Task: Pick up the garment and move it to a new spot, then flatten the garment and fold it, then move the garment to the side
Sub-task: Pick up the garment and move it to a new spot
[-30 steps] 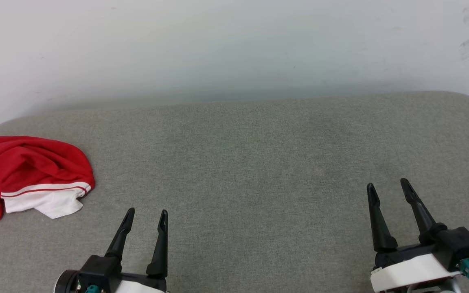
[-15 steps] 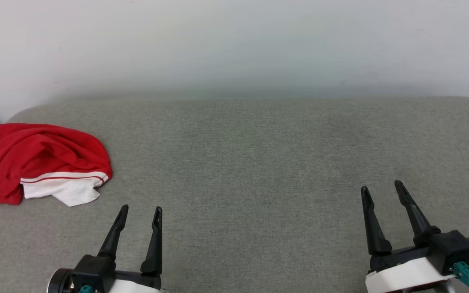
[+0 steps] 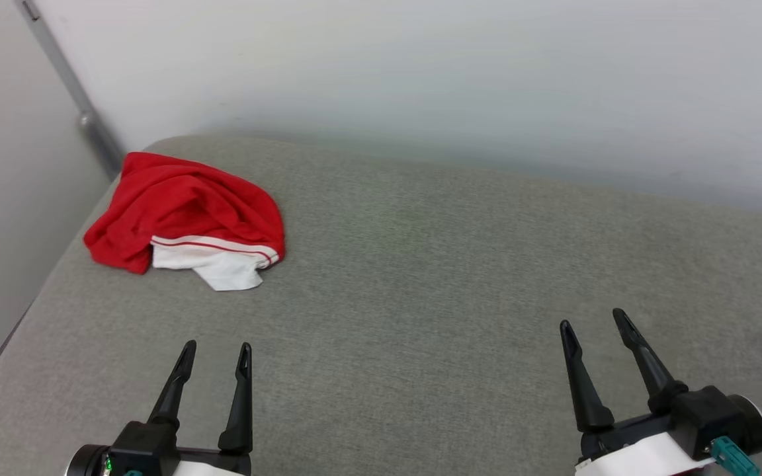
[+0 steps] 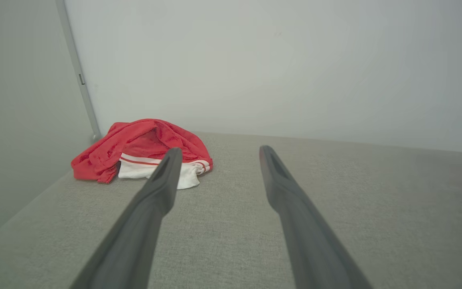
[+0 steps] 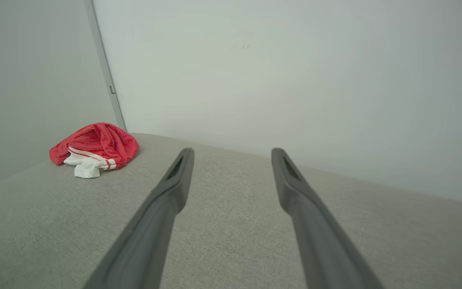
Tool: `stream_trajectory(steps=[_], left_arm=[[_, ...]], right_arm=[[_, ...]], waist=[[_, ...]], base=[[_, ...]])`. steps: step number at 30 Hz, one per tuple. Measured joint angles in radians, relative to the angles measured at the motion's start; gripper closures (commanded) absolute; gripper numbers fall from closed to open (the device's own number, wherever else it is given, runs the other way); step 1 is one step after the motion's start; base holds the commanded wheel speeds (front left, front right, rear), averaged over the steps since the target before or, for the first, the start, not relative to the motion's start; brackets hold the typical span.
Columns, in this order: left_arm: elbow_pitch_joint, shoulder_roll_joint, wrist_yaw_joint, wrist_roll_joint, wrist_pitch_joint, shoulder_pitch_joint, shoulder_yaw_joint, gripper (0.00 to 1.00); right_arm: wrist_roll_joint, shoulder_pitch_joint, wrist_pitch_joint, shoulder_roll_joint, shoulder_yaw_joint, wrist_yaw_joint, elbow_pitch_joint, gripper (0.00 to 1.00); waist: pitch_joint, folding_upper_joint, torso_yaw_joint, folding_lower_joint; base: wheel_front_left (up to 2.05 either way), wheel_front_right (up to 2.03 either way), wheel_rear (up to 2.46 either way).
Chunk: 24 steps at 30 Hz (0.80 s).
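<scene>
The crumpled red shirt [image 3: 182, 211] lay upper left on the grey cushion [image 3: 421, 297], while the left gripper [image 3: 217, 345] and right gripper [image 3: 592, 317] stood spread and empty at the bottom.

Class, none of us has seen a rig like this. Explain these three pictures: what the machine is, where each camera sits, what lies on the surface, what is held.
This is a two-armed robot. The wide picture comes from a camera on its head, looking down: left gripper at lower left, right gripper at lower right, each with two long dark fingers spread open, holding nothing. The other two pictures come from wrist cameras looking along those fingers. On the grey padded surface, near its far left corner, lies a crumpled red T-shirt with a white sleeve, untouched.
</scene>
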Motion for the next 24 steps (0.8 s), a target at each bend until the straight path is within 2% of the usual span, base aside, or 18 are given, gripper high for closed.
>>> stream_trajectory(steps=[14,19,24], left_arm=[[-0.015,0.0,-0.01,0.034,0.0,0.042,0.028,0.0],[-0.018,0.0,-0.014,0.024,0.0,0.051,0.033,0.0],[-0.018,0.0,-0.016,0.025,0.0,0.053,0.043,0.0]], right_arm=[[0.035,0.013,0.0,0.0,0.036,0.0,0.01,0.0],[0.039,0.013,0.0,0.0,0.04,0.0,0.007,0.0],[0.033,0.012,0.0,0.0,0.043,0.0,0.0,0.0]], waist=[[-0.036,0.0,0.213,0.0],[-0.048,0.0001,0.254,-0.0001],[-0.04,0.0,0.26,0.0]], base=[[0.0,0.0,0.0],[0.0,0.0,0.0],[0.0,0.0,0.0]])
